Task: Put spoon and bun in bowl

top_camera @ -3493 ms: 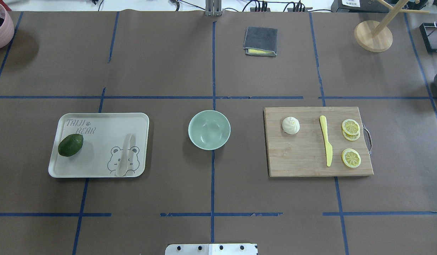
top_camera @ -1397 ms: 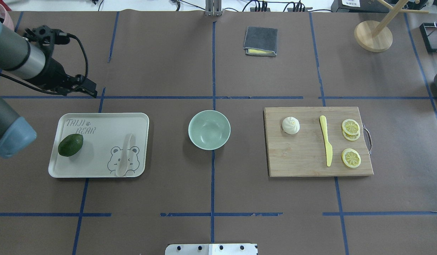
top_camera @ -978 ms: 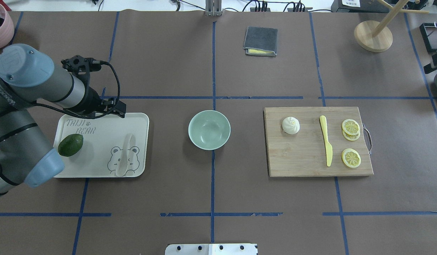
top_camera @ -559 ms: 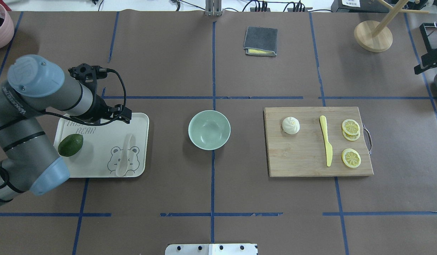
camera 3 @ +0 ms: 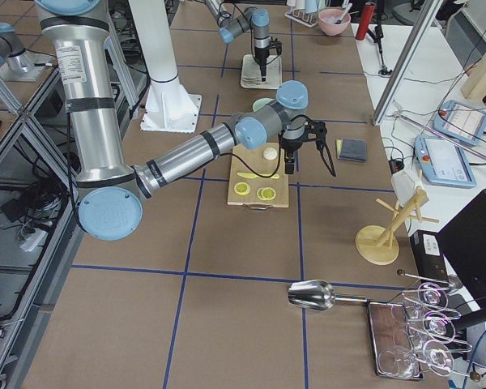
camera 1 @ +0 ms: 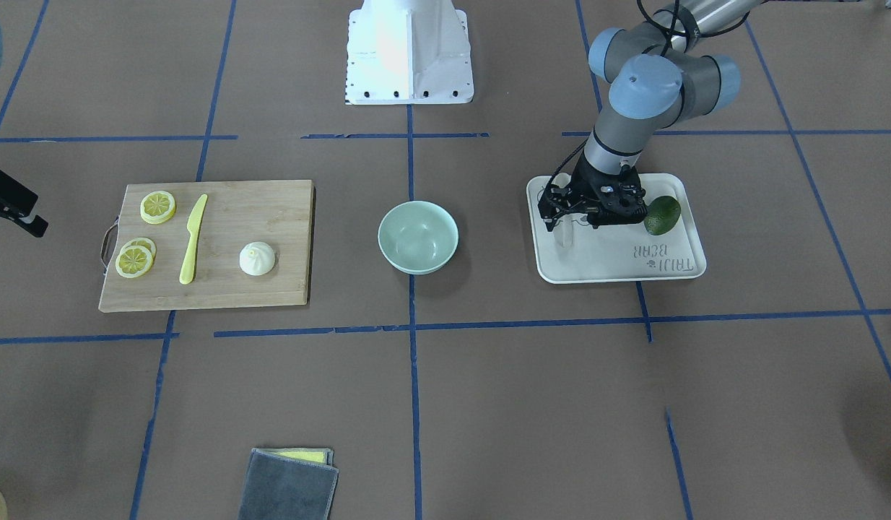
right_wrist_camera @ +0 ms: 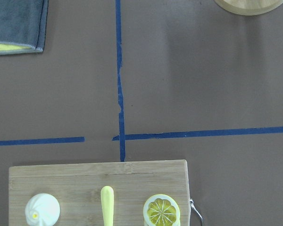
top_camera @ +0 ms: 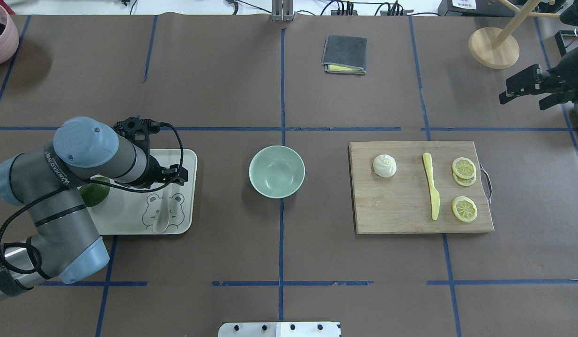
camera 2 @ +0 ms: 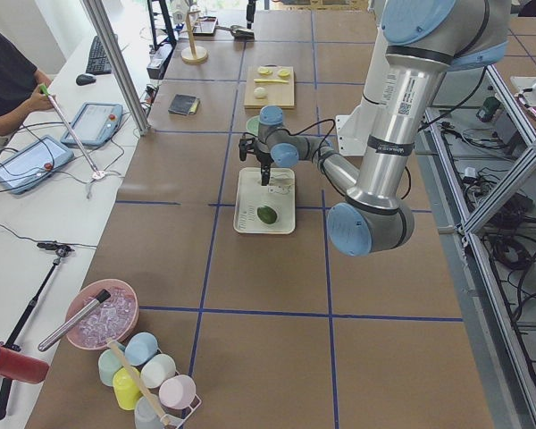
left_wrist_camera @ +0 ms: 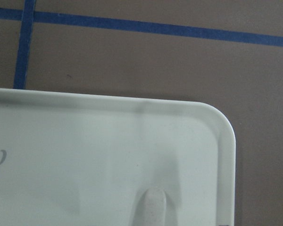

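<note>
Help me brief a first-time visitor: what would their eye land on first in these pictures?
Most likely the big grey left arm, with its left tool poised over the white tray near the handle end of the spoon. Next come the mint-green bowl, alone at the table's middle, and the white bun on the wooden cutting board beside a yellow knife and lemon slices.

Bright, even light comes from above, shadows are soft, and the close-up tray looks a bit blurry, I think.
</note>
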You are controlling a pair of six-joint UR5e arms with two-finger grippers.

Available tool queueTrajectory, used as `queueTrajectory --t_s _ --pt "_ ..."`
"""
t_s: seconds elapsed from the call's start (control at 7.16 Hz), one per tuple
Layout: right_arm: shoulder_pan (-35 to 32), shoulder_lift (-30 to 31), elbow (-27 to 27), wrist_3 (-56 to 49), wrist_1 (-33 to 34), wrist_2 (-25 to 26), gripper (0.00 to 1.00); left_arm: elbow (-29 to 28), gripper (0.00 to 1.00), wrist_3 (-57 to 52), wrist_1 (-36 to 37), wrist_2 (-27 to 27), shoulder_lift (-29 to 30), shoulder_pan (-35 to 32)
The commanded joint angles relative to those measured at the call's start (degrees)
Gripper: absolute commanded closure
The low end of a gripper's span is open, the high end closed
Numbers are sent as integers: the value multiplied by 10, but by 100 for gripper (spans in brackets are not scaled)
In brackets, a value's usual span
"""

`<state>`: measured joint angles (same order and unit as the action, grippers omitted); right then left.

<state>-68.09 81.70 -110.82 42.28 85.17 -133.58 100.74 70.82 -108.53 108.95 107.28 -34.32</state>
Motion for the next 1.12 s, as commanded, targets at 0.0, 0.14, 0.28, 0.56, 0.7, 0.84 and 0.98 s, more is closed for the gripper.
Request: queueTrajectory --t_s 0.0,0.14,0.28,0.56,0.7,0.84,0.98 --pt "9 -4 -1 1 0 1 0 -3 15 -1 0 -1 -1 6" --pt "11 -8 -1 1 2 3 0 -5 17 -1 1 -1 -1 11" --pt "13 -8 0 1 2 3 0 -5 17 0 1 -1 -1 13" --pt "16 -9 -1 1 2 3 0 -8 18 -1 1 -7 -1 21" --pt "16 -9 -1 1 2 3 0 -8 21 -1 1 -7 -2 22" --pt "16 -11 -1 1 2 3 0 -8 29 0 2 -7 -3 22" --pt "17 -15 -1 1 3 3 0 -8 42 0 2 -7 -3 21"
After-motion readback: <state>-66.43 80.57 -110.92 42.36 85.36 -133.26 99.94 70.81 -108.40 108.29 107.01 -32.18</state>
